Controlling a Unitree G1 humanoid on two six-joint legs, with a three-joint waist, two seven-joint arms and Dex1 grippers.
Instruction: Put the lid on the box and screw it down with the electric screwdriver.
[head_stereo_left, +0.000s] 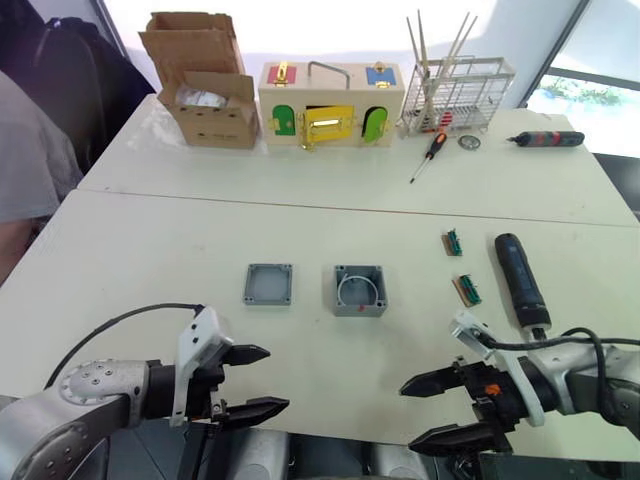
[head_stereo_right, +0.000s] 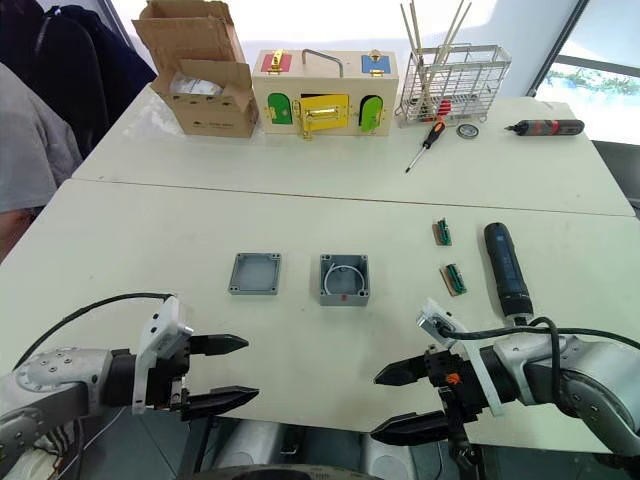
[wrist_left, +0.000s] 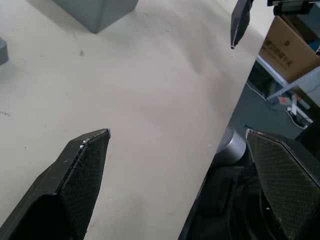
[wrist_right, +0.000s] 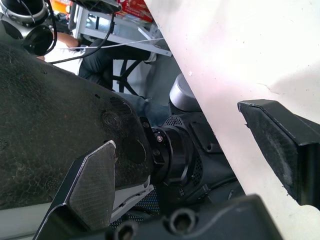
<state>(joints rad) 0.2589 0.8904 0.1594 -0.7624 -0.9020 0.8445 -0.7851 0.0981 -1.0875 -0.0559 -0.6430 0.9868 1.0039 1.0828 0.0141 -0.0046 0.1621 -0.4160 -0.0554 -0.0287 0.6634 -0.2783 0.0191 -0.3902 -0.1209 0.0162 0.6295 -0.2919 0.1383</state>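
White table (head_stereo_left: 150, 260), window light behind. Electric screwdriver (head_stereo_left: 519, 279) at 3 o'clock of box (head_stereo_left: 360, 290); lid (head_stereo_left: 268, 284) just beside box at 9 o'clock. Left gripper (head_stereo_left: 250, 381) at 7 o'clock, right gripper (head_stereo_left: 432, 410) at 5 o'clock, both spread, empty, at near edge.

Silver-grey metal forearms are carrying looping black cables and white plastic wrist brackets; the left gripper (head_stereo_left: 256, 381) and the right gripper (head_stereo_left: 432, 410) are showing tapered black fingers with textured pads (wrist_left: 87, 165).
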